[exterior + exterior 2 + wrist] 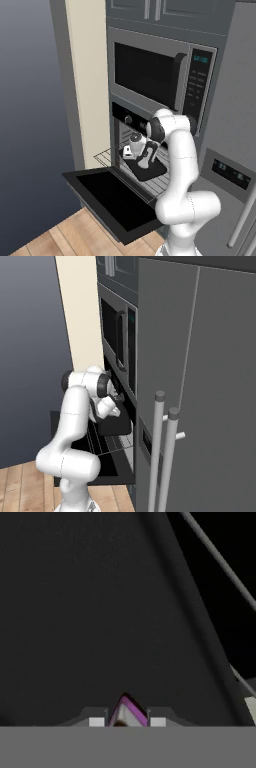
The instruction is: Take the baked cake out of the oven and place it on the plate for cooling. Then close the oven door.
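Observation:
The black oven (128, 119) stands open, its door (107, 192) dropped flat toward me. My arm reaches into the cavity. A dark baking tray (150, 171) lies on the wire rack (106, 157), and my hand hangs just over it. In the hand view my gripper (127, 721) is shut on a small pink and purple wedge of cake (129, 708) held between the two fingertips (96, 721), with the dark tray (100, 612) spread behind it. In the right base view the tray (116, 427) shows below my hand, and the oven door (97, 458) lies open beneath.
A silver-framed microwave (150, 75) sits directly above the oven. A grey fridge (200, 381) with tall bar handles (159, 451) stands close on the right. A cream wall panel (87, 85) flanks the left. Wooden floor (55, 237) lies under the open door.

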